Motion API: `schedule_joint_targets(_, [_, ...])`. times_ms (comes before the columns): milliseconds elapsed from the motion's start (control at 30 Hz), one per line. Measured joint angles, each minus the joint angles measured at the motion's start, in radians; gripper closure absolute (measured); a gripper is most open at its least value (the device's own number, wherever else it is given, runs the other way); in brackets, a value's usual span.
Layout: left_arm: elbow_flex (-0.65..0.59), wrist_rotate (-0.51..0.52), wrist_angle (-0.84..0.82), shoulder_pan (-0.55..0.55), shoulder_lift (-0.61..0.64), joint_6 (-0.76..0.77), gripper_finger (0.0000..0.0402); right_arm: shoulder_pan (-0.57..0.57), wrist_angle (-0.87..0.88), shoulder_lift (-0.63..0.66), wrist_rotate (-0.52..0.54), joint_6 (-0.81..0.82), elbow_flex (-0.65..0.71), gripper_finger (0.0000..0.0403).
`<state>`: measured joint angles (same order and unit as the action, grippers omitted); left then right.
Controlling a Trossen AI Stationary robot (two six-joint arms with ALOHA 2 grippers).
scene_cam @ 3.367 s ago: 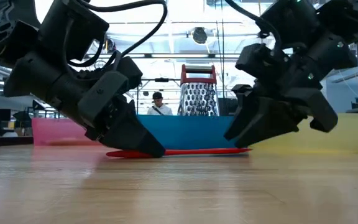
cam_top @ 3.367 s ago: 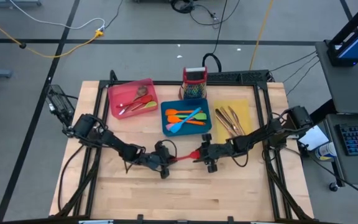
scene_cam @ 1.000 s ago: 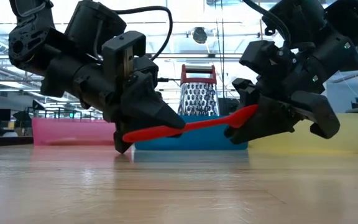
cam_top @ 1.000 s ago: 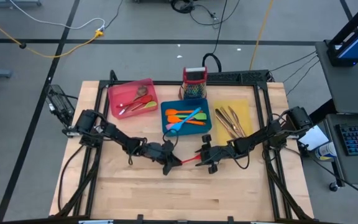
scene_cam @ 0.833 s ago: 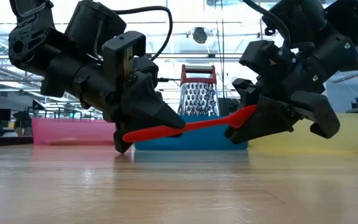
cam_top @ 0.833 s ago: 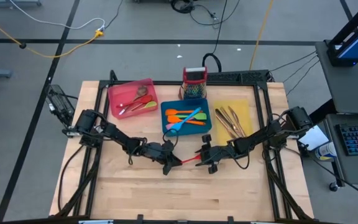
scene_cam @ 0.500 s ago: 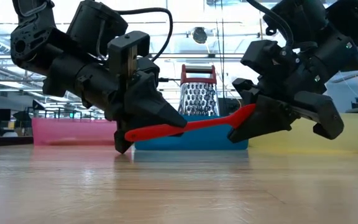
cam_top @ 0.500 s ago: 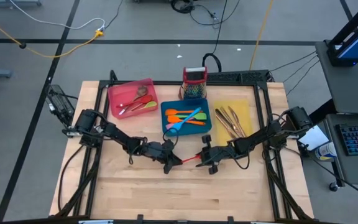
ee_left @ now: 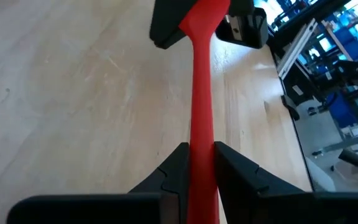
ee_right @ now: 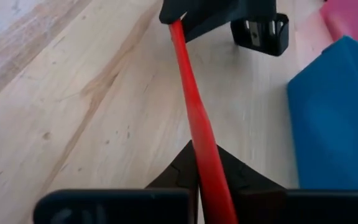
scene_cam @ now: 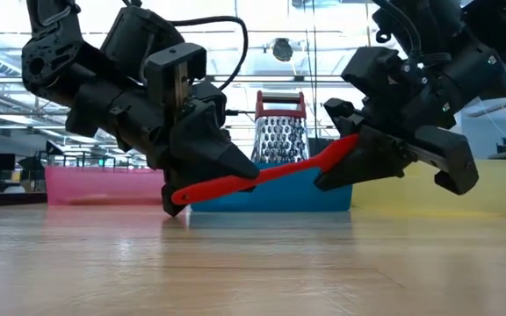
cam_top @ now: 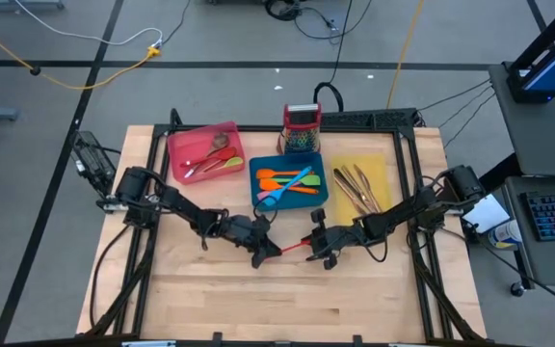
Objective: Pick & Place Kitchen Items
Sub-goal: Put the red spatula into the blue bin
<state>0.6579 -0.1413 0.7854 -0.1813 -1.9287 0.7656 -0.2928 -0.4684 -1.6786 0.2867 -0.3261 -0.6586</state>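
Low view — left pincer [scene_cam: 235,171] | right pincer [scene_cam: 341,167] | both pinching red spatula [scene_cam: 262,178]

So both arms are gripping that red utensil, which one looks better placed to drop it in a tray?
Probably the right gripper. It is shut on the red utensil, and sits below the blue tray. The left gripper also grips it but would need to let go.

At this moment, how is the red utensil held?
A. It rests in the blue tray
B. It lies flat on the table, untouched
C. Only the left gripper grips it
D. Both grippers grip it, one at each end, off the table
D: the left gripper and the right gripper each clamp one end of the red utensil, which slants clear of the table.
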Motion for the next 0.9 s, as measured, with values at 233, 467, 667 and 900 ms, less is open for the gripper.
schedule_joint_targets(233, [0.0,-0.013,-0.007,0.031,0.022,-0.026,0.0335,-0.003,-0.005,0.003,0.005,-0.008,0.0,0.04])
schedule_joint_targets(467, [-0.002,-0.065,-0.021,0.062,0.053,-0.041,0.0335,-0.001,-0.028,0.005,0.057,-0.019,0.0,0.0398])
schedule_joint_targets(667, [-0.003,-0.048,-0.104,0.09,0.128,-0.127,0.0335,-0.002,-0.053,0.021,0.155,-0.111,0.0,0.0392])
schedule_joint_targets(900, [-0.001,0.02,-0.256,0.14,0.281,-0.249,0.0335,0.013,-0.076,0.08,0.269,-0.191,0.0,0.0387])
